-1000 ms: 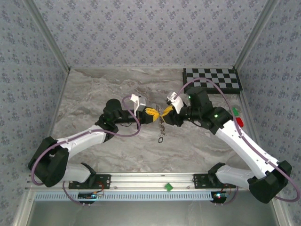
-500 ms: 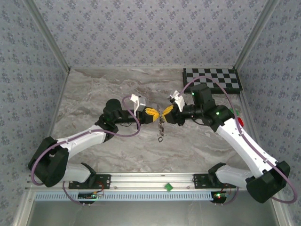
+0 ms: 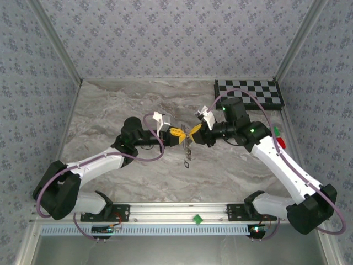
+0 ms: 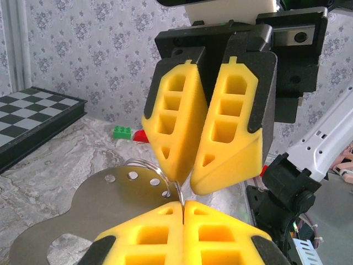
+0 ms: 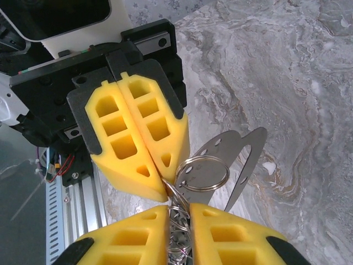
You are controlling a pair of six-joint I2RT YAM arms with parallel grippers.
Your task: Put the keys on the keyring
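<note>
Drawn closer together than a second ago: right fingers [image 4: 231, 132], now almost shut and set tip to tip against left fingers [image 5: 116, 135], both raised above the middle of the grey marbled tabletop [image 3: 110, 110]. Left fingers fully closed, pinching the wire of the thin silvery metal keyring [image 5: 201, 172]. Right fingers parted by a narrow slit only, clamped around a silvery metal bunch [image 5: 177, 226] hanging just under the ring; probably key blades, but too crowded to tell. Strung on the same ring, a flat silvery metal tag with punched holes [image 5: 242, 146]. Beneath the two grippers in the top view, small dark keys [image 3: 189, 149] dangling between them. Judged step: working a key along the coil of the ring, with the ring held steady on the left. Next, most likely, a short careful twist or slide from the right along the wire, with the left pinch kept firm so as not to pull the ring free.
</note>
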